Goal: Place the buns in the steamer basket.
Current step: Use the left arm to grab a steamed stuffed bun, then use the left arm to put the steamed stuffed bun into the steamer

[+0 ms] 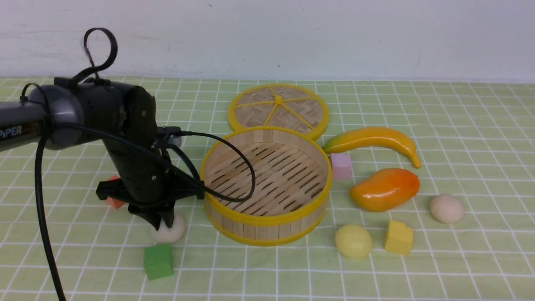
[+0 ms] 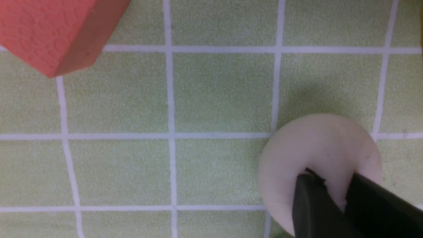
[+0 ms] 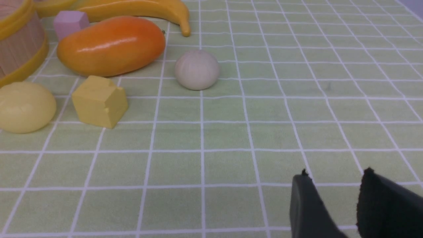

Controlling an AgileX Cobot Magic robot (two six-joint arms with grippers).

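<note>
Now, bun (image 1: 169,230): directly between your left jaws (image 2: 325,185), pinched at its top
Your right jaws (image 3: 333,175): parted, farther off

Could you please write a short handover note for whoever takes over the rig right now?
Left gripper: at the off-white bun beside the green cube, fingers on either side of its top; whether the grip is firm, I cannot tell.
Right gripper: fingers apart, nothing between them.
Other buns: pale yellow one beside the yellow cube; second off-white one to the right of the mango.
Steamer basket: uncovered, no bun inside; its lid lies behind it.
Done: no bun is in yet.
Left: all three buns to go in.
</note>
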